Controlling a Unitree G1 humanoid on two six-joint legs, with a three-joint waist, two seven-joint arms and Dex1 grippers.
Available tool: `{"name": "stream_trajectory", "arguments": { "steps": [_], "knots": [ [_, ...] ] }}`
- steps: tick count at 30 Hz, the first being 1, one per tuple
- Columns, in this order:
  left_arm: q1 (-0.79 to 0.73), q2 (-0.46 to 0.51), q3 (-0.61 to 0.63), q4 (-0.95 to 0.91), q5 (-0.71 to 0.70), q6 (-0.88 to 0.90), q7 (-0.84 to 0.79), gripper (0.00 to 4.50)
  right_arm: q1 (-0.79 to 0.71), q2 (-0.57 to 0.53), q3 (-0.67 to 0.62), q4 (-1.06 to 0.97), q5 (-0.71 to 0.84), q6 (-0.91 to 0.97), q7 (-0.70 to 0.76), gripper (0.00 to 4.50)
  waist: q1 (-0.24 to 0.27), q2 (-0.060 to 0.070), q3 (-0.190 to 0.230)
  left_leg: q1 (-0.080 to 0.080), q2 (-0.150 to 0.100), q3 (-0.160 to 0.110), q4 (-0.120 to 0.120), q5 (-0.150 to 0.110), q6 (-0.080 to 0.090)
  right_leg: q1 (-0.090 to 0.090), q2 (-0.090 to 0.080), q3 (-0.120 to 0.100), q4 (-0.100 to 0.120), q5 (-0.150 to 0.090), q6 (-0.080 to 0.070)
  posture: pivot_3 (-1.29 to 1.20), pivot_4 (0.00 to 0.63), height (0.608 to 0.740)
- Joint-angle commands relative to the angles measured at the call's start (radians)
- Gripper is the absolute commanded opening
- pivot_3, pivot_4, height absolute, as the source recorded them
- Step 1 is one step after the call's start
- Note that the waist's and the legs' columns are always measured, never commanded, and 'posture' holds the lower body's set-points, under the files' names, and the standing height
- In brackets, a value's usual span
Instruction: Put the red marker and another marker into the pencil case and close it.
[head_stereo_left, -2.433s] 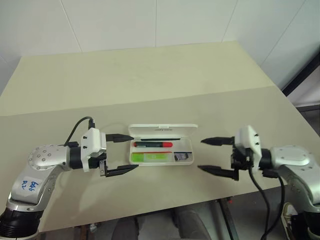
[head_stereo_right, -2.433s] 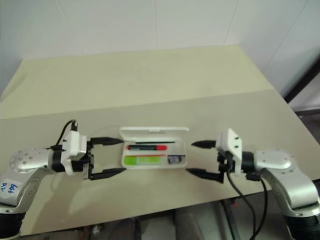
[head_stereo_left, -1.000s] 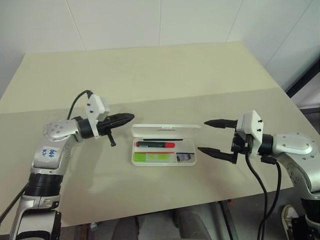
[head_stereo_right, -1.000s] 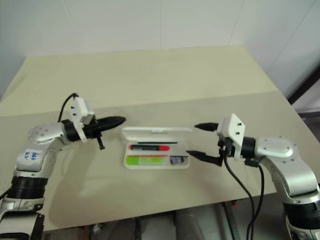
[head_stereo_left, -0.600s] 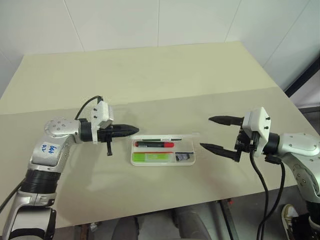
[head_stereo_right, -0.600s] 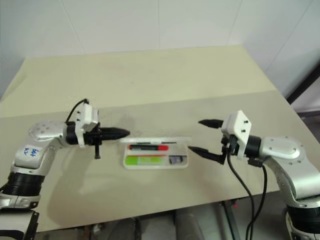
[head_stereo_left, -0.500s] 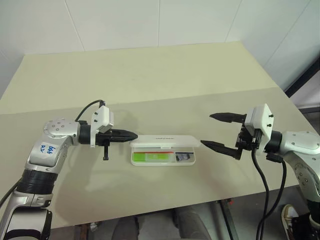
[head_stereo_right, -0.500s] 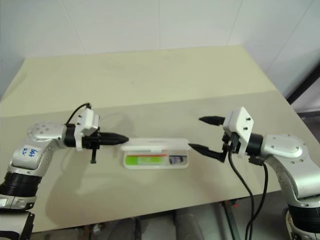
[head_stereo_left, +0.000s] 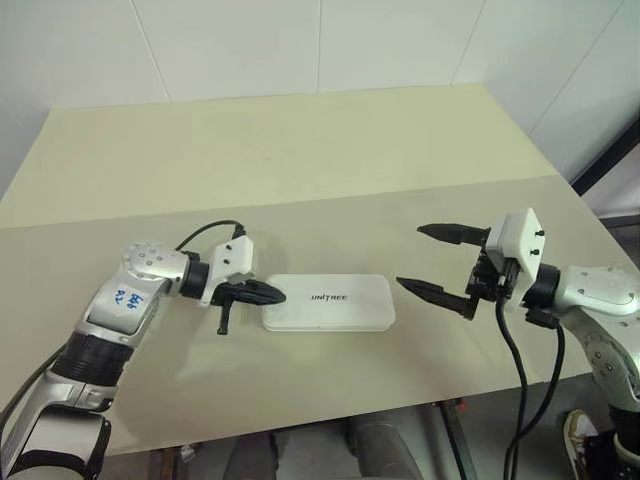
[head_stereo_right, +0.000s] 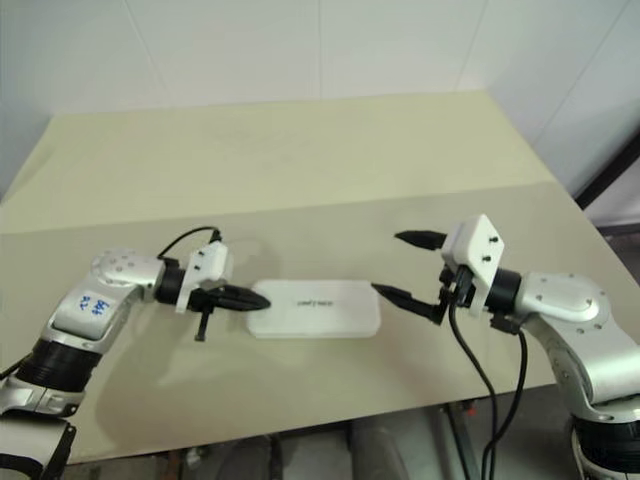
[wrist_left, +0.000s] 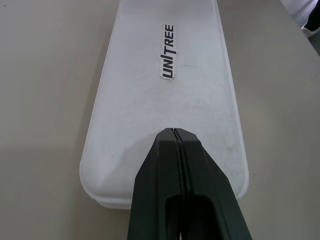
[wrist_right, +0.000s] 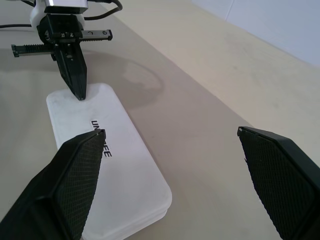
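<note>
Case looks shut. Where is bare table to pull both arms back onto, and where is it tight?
Bare table runs from behind the pencil case to the wall, and along the near edge before it. Tight spots: the case's left end, where the shut left gripper rests over the lid, and its right end beside the open right gripper.

Lab: bare table (head_stereo_left: 300, 150), white walls (head_stereo_left: 230, 45)

a closed pencil case (wrist_left: 167, 105) of smooth, matt white hard plastic, printed with dark lettering, lies just ahead of the pressed-together black plastic fingers (wrist_left: 180, 195). the table (head_stereo_left: 300, 150) is matt beige and even. finely textured black pads (wrist_right: 75, 175) face the case's far end.
</note>
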Motion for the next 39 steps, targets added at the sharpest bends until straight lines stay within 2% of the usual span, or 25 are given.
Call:
{"name": "stream_trajectory", "arguments": {
  "steps": [1, 8, 22, 28, 33, 36, 39],
  "knots": [
    [-0.033, -0.006, -0.054, -0.037, 0.020, 0.089, -0.014, 0.02, 0.000, 0.026, 0.001, -0.047, -0.003, -0.026, -0.031, 4.50, 0.000, 0.000, 0.000, 0.000, 0.000, 0.000, 0.000, 0.000, 0.000, 0.000, 0.000, 0.000, 0.000, 0.000, 0.000, 0.00, 0.150, 0.740],
    [-0.094, -0.033, -0.115, -0.076, 0.029, 0.183, -0.022, 0.02, 0.000, 0.062, 0.026, -0.059, -0.025, -0.033, -0.070, 4.50, 0.000, 0.000, 0.000, -0.001, 0.000, 0.000, 0.000, 0.000, 0.000, 0.000, 0.000, 0.000, 0.000, 0.000, 0.000, 0.00, 0.150, 0.740],
    [-0.007, -0.028, -0.111, -0.076, 0.051, 0.164, 0.027, 0.02, 0.006, 0.063, 0.022, -0.068, -0.022, -0.031, -0.097, 4.50, -0.002, 0.000, 0.000, 0.000, 0.000, 0.000, 0.000, 0.000, 0.000, 0.000, 0.000, 0.000, 0.001, 0.000, 0.000, 0.00, 0.150, 0.740],
    [0.023, -0.087, 0.052, -0.091, -0.058, 0.154, 0.095, 0.02, 0.010, 0.060, 0.028, -0.059, -0.019, -0.031, -0.086, 4.50, -0.002, 0.000, 0.000, 0.000, 0.000, -0.001, 0.003, 0.000, 0.000, 0.000, 0.000, 0.000, 0.001, 0.001, 0.000, 0.00, 0.150, 0.740],
    [0.108, -0.044, 0.220, -0.190, -0.267, 0.257, 0.032, 0.02, 0.023, 0.050, 0.021, -0.015, -0.029, -0.057, -0.047, 4.50, -0.004, 0.000, 0.000, 0.000, 0.000, 0.000, 0.001, 0.000, 0.000, 0.000, 0.000, 0.000, 0.001, 0.000, -0.001, 0.00, 0.150, 0.740],
    [0.160, -0.010, 0.304, -0.228, -0.318, 0.254, 0.030, 0.62, 0.028, 0.049, 0.019, 0.017, -0.039, -0.082, -0.021, 4.50, -0.001, 0.000, 0.000, -0.001, 0.000, -0.001, 0.001, 0.000, 0.000, -0.001, 0.000, 0.000, 0.001, 0.000, 0.000, 0.00, 0.150, 0.740],
    [0.223, 0.017, 0.385, -0.264, -0.359, 0.248, 0.039, 1.66, 0.021, 0.060, 0.011, 0.060, -0.052, -0.137, -0.003, 4.50, -0.003, 0.000, 0.000, -0.001, 0.000, 0.000, 0.001, 0.000, 0.000, 0.000, 0.000, 0.000, 0.000, 0.000, 0.000, 0.00, 0.150, 0.740]
  ]
}}
